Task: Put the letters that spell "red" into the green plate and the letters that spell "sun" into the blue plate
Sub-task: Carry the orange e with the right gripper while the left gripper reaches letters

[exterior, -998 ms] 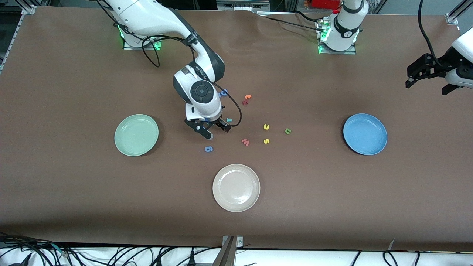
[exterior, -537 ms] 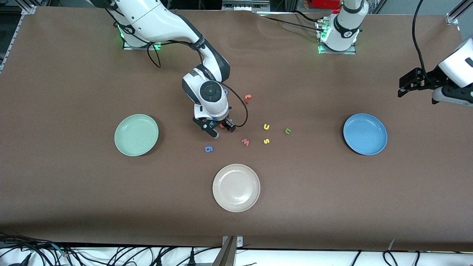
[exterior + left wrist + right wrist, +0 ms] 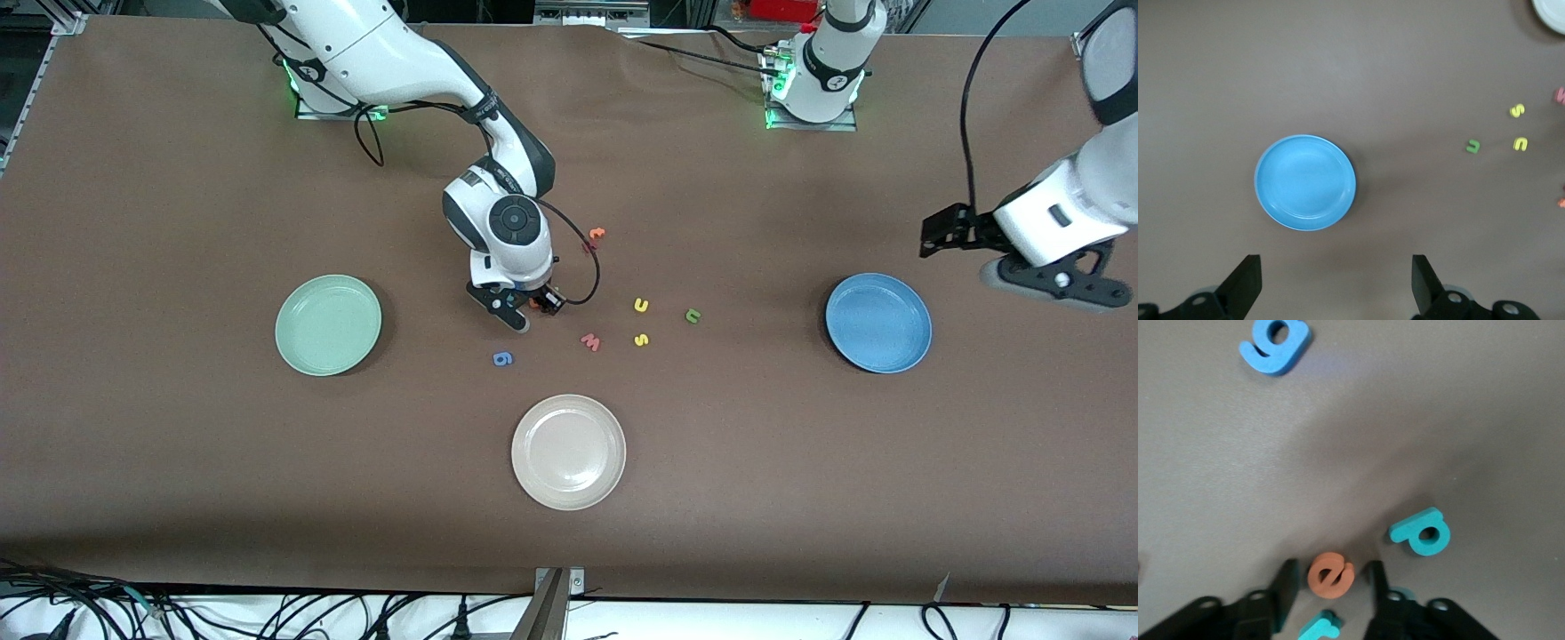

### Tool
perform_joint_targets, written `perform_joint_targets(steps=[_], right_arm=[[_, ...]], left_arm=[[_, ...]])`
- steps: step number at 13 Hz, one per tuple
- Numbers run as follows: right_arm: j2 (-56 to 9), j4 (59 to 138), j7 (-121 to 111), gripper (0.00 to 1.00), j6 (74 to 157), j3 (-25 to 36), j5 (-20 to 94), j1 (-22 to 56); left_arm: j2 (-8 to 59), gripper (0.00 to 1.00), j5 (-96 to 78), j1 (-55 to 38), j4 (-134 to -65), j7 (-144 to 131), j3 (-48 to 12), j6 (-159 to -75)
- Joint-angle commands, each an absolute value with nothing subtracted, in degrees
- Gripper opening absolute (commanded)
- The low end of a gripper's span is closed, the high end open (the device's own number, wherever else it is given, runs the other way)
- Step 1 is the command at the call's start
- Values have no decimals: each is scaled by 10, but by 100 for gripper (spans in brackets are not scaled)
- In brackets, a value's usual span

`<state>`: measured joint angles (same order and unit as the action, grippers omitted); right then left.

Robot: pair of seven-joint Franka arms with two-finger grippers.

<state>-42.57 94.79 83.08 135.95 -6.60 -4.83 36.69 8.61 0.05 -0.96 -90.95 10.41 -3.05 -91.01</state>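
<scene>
Front view: the right gripper sits low at frame centre among the letters; green plate mid-left, blue plate mid-right, yellow "u", "s" and green "n" between. Left wrist view: the left gripper hangs spread wide at the bottom edge, holding nothing. Right wrist view: jaws flank the orange "e" at bottom centre, gaps visible; I cannot tell whether they grip. Teal "r" below it, teal "d" lower right.

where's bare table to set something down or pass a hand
Bare table lies between the green plate and the blue g, and between the green n and the blue plate. Crowded: the letters around the right gripper.
</scene>
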Motion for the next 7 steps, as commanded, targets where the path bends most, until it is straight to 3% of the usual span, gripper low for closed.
perform_joint_targets(steps=[1,2,4,7], right_arm=[[-431,945,846,25,1357,-58,-62,375],[-430,945,843,19,1356,-58,-62,374],[-415,943,831,16,1341,-55,-63,370],[-374,940,753,17,1251,-33,-59,364]], left_arm=[[107,100,-23,-23,-946,103,-30,-944],[112,100,-47,-23,-971,107,-30,-974],[120,100,-58,-32,-1025,109,-35,-1038],[130,99,-59,-51,-1099,92,-67,-1130]])
